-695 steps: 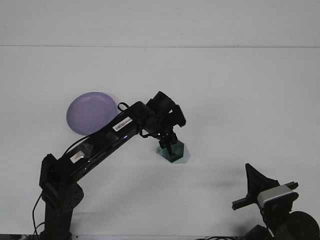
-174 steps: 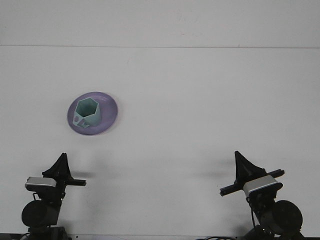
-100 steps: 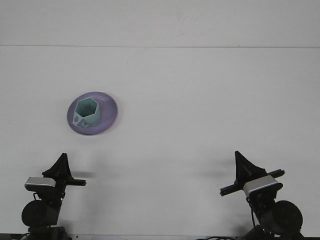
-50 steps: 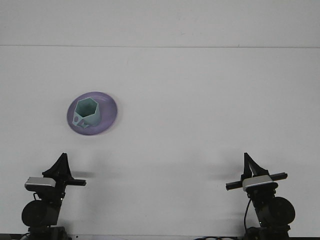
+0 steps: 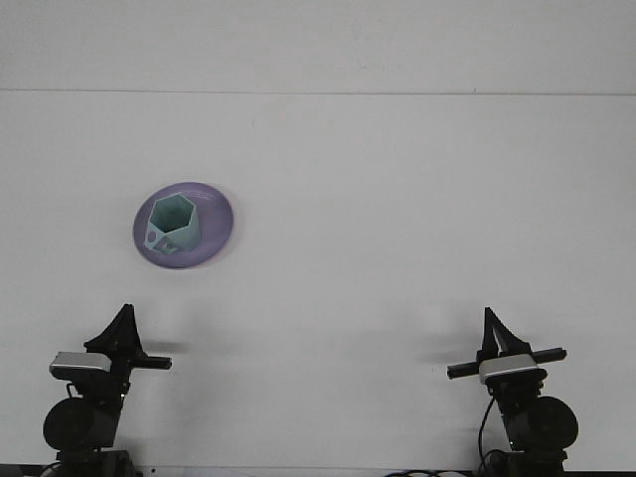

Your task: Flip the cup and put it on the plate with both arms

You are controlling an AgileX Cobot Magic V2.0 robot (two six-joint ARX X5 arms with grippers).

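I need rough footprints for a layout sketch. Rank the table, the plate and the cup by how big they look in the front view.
1. The table, by far the largest; it fills most of the view.
2. The purple plate.
3. The hexagonal teal cup, mouth up, which sits within the plate's rim.

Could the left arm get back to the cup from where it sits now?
Probably yes. The cup stands open end up on the plate, on the left arm's side of the table, with nothing between it and the left gripper, which is parked at the near edge.
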